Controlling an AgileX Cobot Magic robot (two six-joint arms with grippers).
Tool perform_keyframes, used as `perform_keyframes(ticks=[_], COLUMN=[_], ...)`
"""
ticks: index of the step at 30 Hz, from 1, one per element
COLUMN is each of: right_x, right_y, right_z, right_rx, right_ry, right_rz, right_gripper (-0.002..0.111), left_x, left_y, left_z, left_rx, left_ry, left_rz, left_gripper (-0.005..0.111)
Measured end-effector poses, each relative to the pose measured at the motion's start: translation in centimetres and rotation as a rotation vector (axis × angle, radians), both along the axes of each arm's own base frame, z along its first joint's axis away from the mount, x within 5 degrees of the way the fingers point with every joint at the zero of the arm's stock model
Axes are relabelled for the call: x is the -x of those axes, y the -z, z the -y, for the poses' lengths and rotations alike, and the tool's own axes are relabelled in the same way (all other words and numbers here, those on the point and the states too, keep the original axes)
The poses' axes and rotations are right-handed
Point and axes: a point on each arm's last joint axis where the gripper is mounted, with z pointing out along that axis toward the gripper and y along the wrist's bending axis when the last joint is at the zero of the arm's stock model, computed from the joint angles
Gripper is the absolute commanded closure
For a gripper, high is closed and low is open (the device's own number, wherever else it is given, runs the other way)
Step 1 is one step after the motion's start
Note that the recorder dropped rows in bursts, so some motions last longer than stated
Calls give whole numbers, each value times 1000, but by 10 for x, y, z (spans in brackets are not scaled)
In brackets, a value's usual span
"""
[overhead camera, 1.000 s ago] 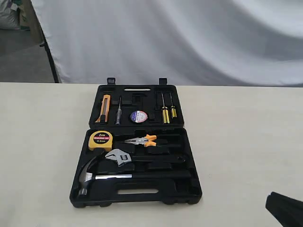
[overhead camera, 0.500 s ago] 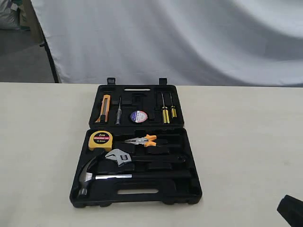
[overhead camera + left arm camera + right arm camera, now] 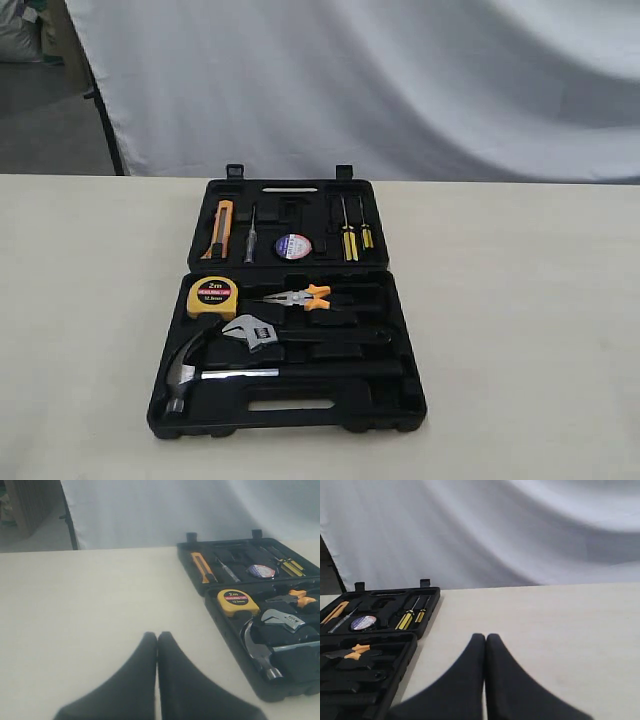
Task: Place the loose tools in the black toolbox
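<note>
My left gripper (image 3: 157,636) and right gripper (image 3: 485,638) pinch closed, empty; the black-handled steel claw hammer (image 3: 185,377) seems seated in the black plastic toolbox (image 3: 388,408), centre frame.

The toolbox (image 3: 400,400) is matt black moulded plastic. In it, the hammer (image 3: 185,372) has a polished steel head with bright glints, and the wrench (image 3: 252,331) is a duller silver metal. The tape roll (image 3: 291,246) in the toolbox lid bears a label that looks glossy, perhaps paper. The table (image 3: 90,330) is pale, smooth and matt. Behind the toolbox hangs white cloth (image 3: 350,80) in soft folds. The left claw (image 3: 157,641) and right claw (image 3: 485,641) are smooth matt black.
</note>
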Motion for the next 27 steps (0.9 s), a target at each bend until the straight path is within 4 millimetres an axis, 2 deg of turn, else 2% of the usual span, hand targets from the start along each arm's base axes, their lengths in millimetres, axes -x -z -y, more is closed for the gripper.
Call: perform_keyframes(ticks=[27], right_x=[0], right_y=[2], right_z=[0], right_rx=[12], right_ry=[-5], right_rz=[-21], right_gripper=[108], left_x=[0], left_y=[0], left_z=[0], left_rx=[0], left_ry=[0], left_rz=[0], left_gripper=[106])
